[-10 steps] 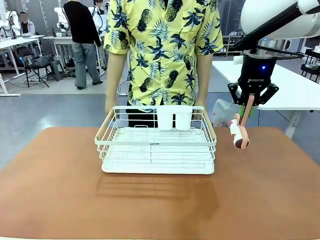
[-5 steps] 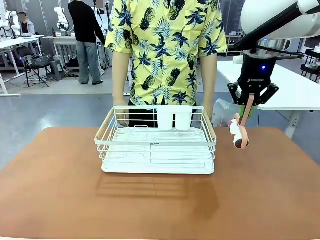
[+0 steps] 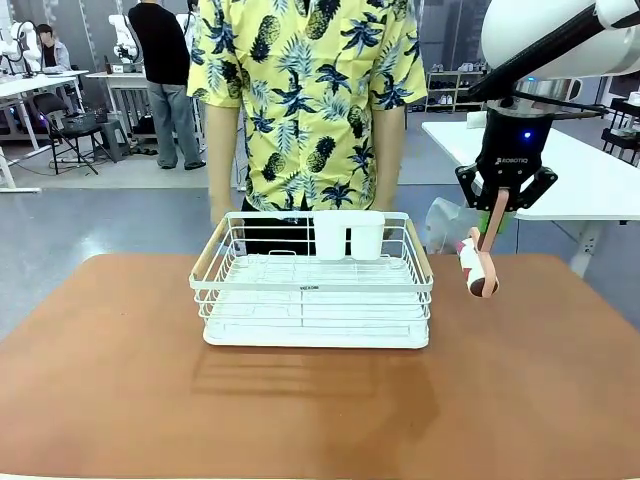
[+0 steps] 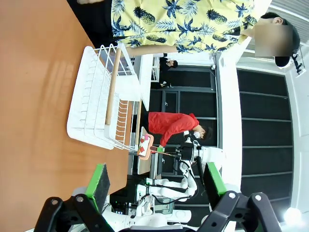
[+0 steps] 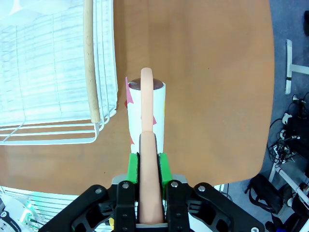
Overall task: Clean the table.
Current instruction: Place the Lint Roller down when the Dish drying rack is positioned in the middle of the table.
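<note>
The reddish-brown table (image 3: pixel 110 380) carries a white wire dish rack (image 3: pixel 315 290) at its far middle. To the right of the rack, above the tabletop, my right gripper (image 3: pixel 497 208) is shut on the long pink handle (image 3: pixel 492 228) of a white mug with red marks (image 3: pixel 474 270), which hangs tilted below it. In the right wrist view the green pads (image 5: pixel 131 164) squeeze that handle (image 5: pixel 147 121), with the mug (image 5: pixel 158 116) beside the rack's wooden grip (image 5: pixel 90 58). My left gripper (image 4: pixel 157 181) is open over the table (image 4: pixel 34 72), nothing between its pads.
A person in a yellow pineapple shirt (image 3: pixel 300 90) stands right behind the rack, arms hanging down near its far corners. Two white cups (image 3: pixel 348 235) sit at the rack's far wall. A white table (image 3: pixel 590 180) stands at the back right. Bare tabletop lies in front.
The person has shifted a little to the picture's left behind the rack. My right gripper and the mug hang where they were.
</note>
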`<state>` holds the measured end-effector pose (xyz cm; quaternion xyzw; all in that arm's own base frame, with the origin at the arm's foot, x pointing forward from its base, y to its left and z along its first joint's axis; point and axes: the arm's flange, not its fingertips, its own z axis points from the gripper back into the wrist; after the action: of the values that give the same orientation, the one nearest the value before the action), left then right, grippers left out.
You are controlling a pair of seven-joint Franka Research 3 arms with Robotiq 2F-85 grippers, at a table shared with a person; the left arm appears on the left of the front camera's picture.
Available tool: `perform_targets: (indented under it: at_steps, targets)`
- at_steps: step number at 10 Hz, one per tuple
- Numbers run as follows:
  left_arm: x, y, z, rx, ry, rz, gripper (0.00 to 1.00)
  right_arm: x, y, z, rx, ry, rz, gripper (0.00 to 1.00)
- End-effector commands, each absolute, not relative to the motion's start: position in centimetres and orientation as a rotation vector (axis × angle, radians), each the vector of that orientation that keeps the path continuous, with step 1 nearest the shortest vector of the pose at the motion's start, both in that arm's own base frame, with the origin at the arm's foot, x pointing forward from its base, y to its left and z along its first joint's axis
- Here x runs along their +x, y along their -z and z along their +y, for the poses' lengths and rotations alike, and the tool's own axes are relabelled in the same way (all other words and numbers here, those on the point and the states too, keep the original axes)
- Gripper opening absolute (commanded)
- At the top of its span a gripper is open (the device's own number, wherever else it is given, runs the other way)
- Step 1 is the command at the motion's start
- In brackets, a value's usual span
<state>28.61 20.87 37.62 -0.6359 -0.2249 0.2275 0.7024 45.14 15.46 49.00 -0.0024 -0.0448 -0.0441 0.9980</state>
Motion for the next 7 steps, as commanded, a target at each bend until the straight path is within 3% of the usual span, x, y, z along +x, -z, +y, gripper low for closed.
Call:
perform_targets:
  at_steps: [1, 3, 4, 7]
  targets:
    - [28.2, -37.7, 21.1, -1.416, -0.479, -0.508, 1.0, 44.9, -49.5, 15.6, -0.007, 0.099, -0.091, 0.21]
    - [28.2, -37.7, 21.1, -1.416, -0.479, -0.508, 1.0, 45.1, -49.0, 15.5, -0.005, 0.088, -0.09, 0.21]
    - [28.2, -37.7, 21.1, -1.416, -0.479, -0.508, 1.0, 46.5, -49.1, 14.8, 0.021, 0.395, -0.169, 0.21]
    - [28.2, -37.7, 21.1, -1.416, -0.479, -0.508, 1.0, 48.1, -49.3, 12.3, 0.112, 0.727, -0.122, 0.21]
